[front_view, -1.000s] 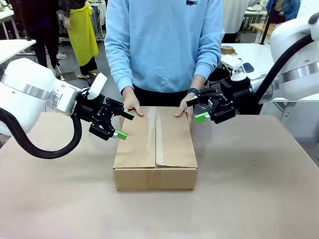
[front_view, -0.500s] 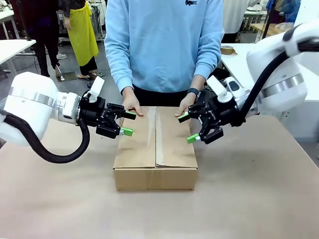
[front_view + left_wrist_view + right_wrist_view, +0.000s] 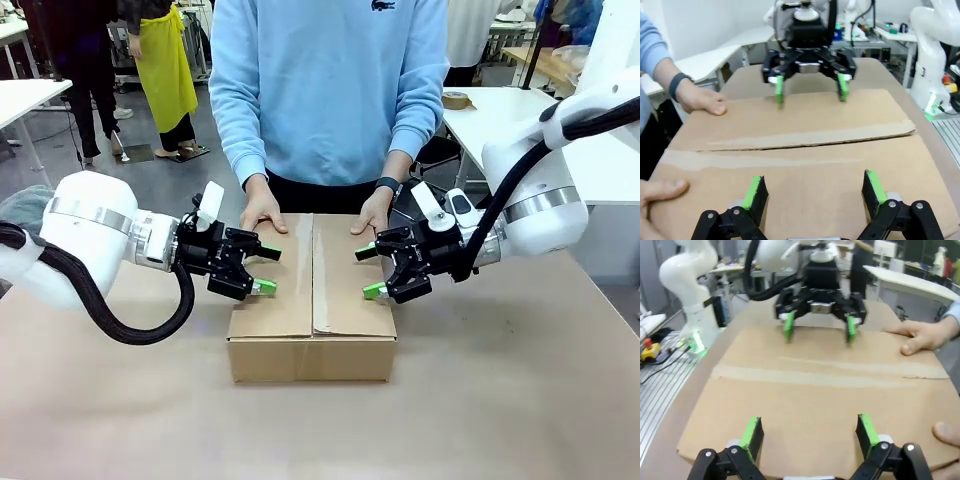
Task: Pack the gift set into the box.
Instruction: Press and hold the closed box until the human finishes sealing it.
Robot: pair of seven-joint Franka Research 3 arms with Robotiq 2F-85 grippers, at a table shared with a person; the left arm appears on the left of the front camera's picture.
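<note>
At a tan workshop table, a person in blue presses both hands on the far edge of the brown box, which sits at centre with its flaps shut. The gift set is presumably hidden inside. The left gripper and right gripper, both wide open and empty, have mainly moved down within the last second. They now hover over the box's left and right edges, likely to hold the flaps down.

A workshop-like lab: white worktables, a tape roll, grey floor.
</note>
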